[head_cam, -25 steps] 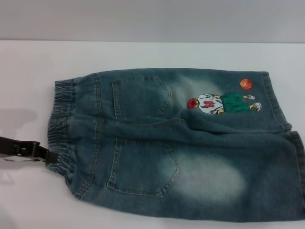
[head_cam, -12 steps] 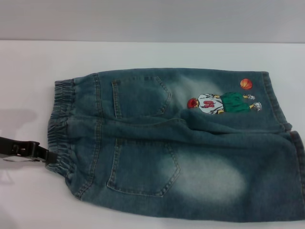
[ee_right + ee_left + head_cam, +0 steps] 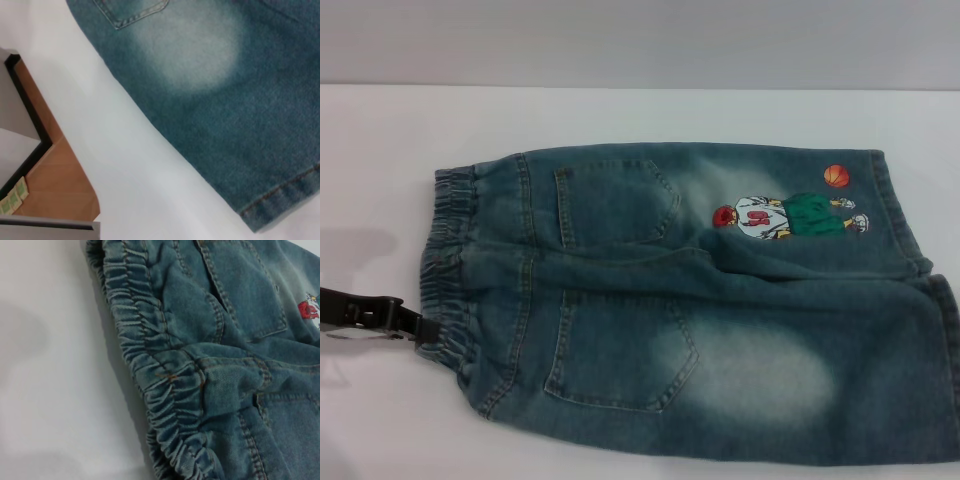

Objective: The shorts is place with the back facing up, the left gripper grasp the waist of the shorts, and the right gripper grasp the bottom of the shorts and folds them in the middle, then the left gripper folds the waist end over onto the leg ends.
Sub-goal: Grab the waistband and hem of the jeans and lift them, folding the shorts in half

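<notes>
A: Head view: where do the shorts [image 3: 690, 300] lie?

B: Flat on the white table [image 3: 380, 160], back up. Long axis runs left to right: waist of the shorts [image 3: 448, 270] at left, leg ends [image 3: 930, 300] at right.

A: Nearest arm?

B: The left gripper [image 3: 420, 327] sits at the near part of the waist, tip touching the band. Finger opening: cannot tell; grasp not confirmed. The right gripper is not seen; its wrist camera looks onto the near leg hem [image 3: 280, 200].
</notes>
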Motion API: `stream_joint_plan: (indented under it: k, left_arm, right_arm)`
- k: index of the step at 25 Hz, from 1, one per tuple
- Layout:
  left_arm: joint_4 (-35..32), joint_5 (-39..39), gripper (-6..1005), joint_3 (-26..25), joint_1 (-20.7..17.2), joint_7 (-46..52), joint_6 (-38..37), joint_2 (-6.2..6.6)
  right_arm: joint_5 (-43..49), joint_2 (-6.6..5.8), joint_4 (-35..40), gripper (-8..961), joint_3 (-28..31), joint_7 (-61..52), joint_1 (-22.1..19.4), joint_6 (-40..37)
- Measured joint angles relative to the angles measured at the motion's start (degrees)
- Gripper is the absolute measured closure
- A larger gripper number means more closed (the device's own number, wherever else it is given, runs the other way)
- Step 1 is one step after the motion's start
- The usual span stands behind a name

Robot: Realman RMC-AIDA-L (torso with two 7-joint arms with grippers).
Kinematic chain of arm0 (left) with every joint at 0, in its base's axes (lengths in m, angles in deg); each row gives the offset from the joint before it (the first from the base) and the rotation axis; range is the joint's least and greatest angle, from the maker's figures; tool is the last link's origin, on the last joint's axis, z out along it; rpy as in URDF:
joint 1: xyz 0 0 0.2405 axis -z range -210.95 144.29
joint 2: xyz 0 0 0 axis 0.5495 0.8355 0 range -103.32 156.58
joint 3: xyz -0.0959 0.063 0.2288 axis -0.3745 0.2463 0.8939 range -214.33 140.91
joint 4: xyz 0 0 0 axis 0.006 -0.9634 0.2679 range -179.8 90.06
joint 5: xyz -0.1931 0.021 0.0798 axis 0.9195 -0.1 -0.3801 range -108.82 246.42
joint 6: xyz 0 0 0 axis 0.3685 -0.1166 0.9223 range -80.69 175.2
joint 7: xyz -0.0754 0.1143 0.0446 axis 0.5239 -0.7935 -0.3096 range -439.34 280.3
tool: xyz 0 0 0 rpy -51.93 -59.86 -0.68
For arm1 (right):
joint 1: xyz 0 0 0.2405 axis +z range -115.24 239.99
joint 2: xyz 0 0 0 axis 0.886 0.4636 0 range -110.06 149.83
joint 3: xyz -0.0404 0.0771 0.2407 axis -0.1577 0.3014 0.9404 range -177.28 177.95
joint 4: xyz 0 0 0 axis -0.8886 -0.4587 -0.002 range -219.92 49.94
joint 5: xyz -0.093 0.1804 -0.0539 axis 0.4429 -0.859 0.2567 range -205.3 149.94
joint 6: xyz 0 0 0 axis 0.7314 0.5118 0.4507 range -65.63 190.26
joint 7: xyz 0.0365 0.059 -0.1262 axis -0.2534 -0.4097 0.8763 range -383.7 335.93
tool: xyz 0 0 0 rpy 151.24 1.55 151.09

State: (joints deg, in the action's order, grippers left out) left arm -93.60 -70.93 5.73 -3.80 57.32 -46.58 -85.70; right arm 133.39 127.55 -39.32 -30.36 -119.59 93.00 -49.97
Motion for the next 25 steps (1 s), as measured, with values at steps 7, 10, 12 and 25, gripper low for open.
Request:
stream_joint_plan:
  k: [7, 10, 12, 25]
  left_arm:
    - [0.0, 0.1, 970, 0.0, 0.2, 0.0, 0.1, -0.07]
    - [0.0, 0.1, 970, 0.0, 0.4, 0.0, 0.1, -0.12]
    - [0.0, 0.1, 970, 0.0, 0.6, 0.0, 0.1, -0.13]
    - [0.0, 0.0, 970, 0.0, 1.0, 0.0, 0.1, -0.24]
  right_arm:
    - [0.1, 0.24, -0.2, 472, -0.6, -0.5, 0.3, 1.1]
    - [0.2, 0.35, -0.2, 472, -1.4, -1.0, 0.3, 1.4]
    - [0.2, 0.40, -0.3, 472, -1.9, -1.1, 0.4, 1.6]
    - [0.2, 1.08, -0.6, 472, -2.9, -1.6, 0.9, 2.7]
